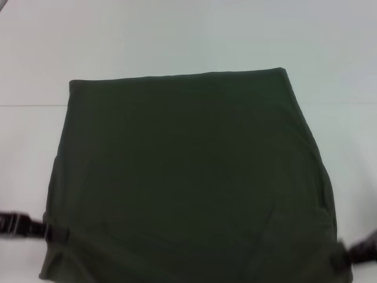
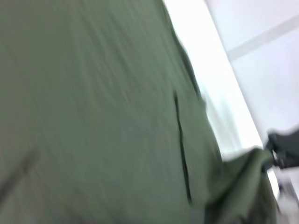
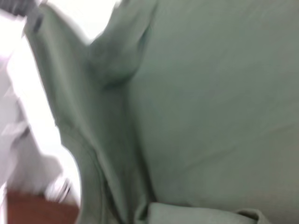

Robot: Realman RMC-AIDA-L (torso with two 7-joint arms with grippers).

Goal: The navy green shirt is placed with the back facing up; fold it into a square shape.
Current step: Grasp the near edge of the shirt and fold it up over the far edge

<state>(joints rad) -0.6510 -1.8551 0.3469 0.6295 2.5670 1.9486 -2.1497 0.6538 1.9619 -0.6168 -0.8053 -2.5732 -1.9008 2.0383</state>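
The navy green shirt point(image 1: 188, 177) lies spread on the white table, its far edge folded straight and its near edge at the picture's bottom. My left gripper point(image 1: 54, 234) is at the shirt's near left edge, shut on the fabric. My right gripper point(image 1: 340, 259) is at the near right corner, also shut on the cloth. In the left wrist view the shirt point(image 2: 93, 116) fills most of the picture and a raised corner runs up to the right gripper point(image 2: 284, 148). The right wrist view shows the shirt point(image 3: 210, 93) with a lifted edge leading to the left gripper point(image 3: 28, 11).
The white table point(image 1: 177, 35) extends beyond the shirt at the far side and on both sides. A thin seam line point(image 1: 29, 105) crosses the table. A strip of brown floor point(image 3: 37, 210) shows past the table edge.
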